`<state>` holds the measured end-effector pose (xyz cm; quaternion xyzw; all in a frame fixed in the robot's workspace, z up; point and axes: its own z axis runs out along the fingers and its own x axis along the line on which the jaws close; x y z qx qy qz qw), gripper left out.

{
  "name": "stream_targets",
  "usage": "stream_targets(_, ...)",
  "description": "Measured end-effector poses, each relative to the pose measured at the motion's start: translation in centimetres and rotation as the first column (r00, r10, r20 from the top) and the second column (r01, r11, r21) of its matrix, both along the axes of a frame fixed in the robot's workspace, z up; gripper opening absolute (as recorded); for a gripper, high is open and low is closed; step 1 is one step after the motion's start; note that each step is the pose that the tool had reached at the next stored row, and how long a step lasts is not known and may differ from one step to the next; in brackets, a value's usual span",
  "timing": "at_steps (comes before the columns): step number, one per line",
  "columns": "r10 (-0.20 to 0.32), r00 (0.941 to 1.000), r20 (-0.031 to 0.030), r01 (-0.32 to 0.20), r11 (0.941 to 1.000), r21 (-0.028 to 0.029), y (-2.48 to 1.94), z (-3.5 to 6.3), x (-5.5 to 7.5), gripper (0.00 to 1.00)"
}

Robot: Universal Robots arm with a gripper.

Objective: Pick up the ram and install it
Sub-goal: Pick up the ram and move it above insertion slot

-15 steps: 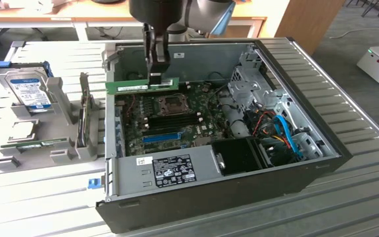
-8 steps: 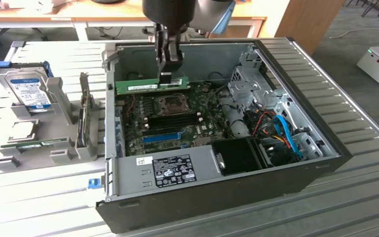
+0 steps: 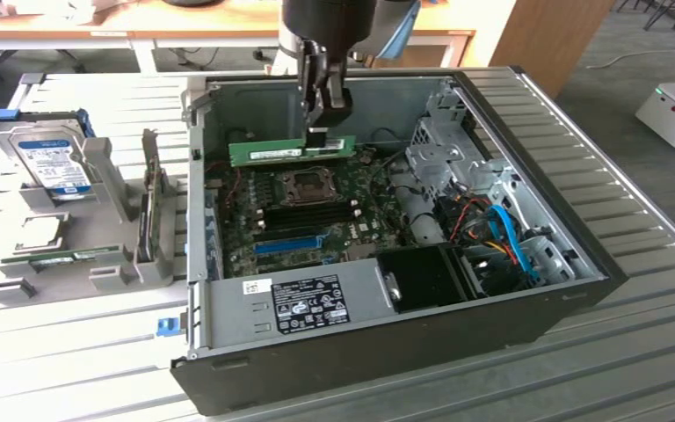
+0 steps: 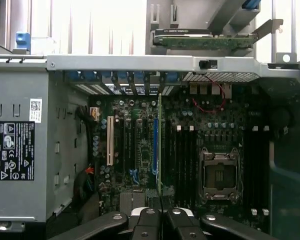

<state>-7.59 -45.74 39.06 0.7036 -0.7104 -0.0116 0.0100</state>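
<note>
Pinched narrow in the jaws of the black two-finger gripper point(image 3: 320, 132), by its upper edge: the long, thin, flat green circuit-board ram stick point(image 3: 291, 151), held level with its long side running from the exterior view's left to the exterior view's right. Hung inside the open black desktop computer case point(image 3: 431, 352) lying on its side, over the far part of the green motherboard point(image 3: 314, 207), just beyond the square silver processor socket point(image 3: 310, 183). Cannot tell whether clear of the board or touching it. From the wrist view, same stick edge-on as a thin green line point(image 4: 160, 150) reaching away from the gripper point(image 4: 162, 215), just beside the long blue slot strip point(image 4: 154, 145), with the row of black memory slots point(image 4: 182, 160) on its other side and the socket point(image 4: 219, 175) past them; white slot point(image 4: 110, 141) well apart on the blue strip's other side. Near the case's front wall, a grey metal power-supply box with a black-and-white label point(image 3: 302, 303). At the exterior view's right inside the case, a bundle of blue and orange cables point(image 3: 508, 237). Outside the case at the exterior view's left, on the white slatted table point(image 3: 642, 176): a silver hard drive with a blue label point(image 3: 50, 163) standing in a grey holder.
</note>
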Motion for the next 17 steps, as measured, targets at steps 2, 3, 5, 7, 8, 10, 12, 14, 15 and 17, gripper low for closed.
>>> stream_targets(2,0.000,1.0000,0.0000,0.000,1.0000,0.0000,0.00,0.00,0.6,0.12)
stream_targets(3,0.000,1.0000,0.0000,0.000,1.0000,0.0000,0.00,0.00,0.9,0.12)
stream_targets(5,0.000,1.0000,0.0000,0.000,1.0000,0.0000,0.00,0.00,1.4,0.12)
stream_targets(7,0.000,1.0000,0.0000,0.000,1.0000,-0.0002,0.00,0.01,1.8,0.12)
stream_targets(8,0.000,1.0000,-0.0001,0.000,1.0000,-0.0001,0.00,0.00,2.0,0.12)
stream_targets(10,0.000,1.0000,0.0000,0.000,1.0000,0.0000,0.00,0.00,2.4,0.12)
stream_targets(12,0.000,1.0000,0.0000,0.000,1.0000,-0.0001,0.00,0.00,2.8,0.12)
stream_targets(14,0.000,1.0000,0.0000,0.000,1.0000,0.0000,0.00,0.00,3.1,0.12)
stream_targets(15,0.000,1.0000,0.0000,0.000,1.0000,-0.0001,0.00,0.00,3.1,0.12)
stream_targets(17,0.000,1.0000,0.0000,0.000,1.0000,0.0000,0.00,0.00,3.1,0.12)
